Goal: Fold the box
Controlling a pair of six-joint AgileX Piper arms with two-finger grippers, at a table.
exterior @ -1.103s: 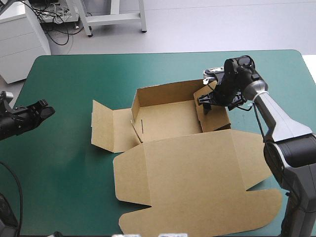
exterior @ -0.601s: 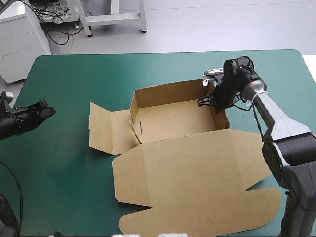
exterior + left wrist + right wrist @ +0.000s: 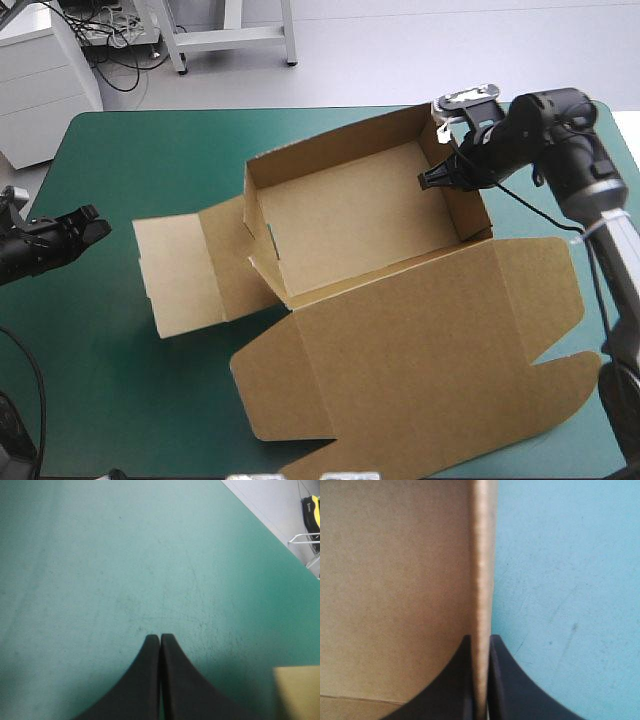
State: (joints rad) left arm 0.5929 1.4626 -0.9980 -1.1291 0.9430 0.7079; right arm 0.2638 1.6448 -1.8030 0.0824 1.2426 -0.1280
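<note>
The brown box (image 3: 350,210) is an open tray with its far, left and right walls raised. Its wide lid (image 3: 420,350) lies spread toward the table's front, and a side flap (image 3: 180,270) stretches out to the left. My right gripper (image 3: 432,180) is shut on the top edge of the tray's right wall. In the right wrist view the black fingers (image 3: 481,640) pinch that wall's edge (image 3: 482,580), tray inside on one side, teal-green cover on the other. My left gripper (image 3: 95,222) is shut on nothing near the table's left edge. Its joined tips (image 3: 160,637) hover over bare cover, a corner of board (image 3: 297,690) beside them.
Bare teal-green cover (image 3: 120,380) lies between my left gripper and the box's left flap. More of it (image 3: 200,140) runs behind the box to the far edge. The lid reaches almost to the table's front edge and to the right arm's base.
My right gripper has shut on the tray's right wall and raised it. The whole box has lifted, tilted and shifted, its left flap swinging outward. The left arm has stayed put.
</note>
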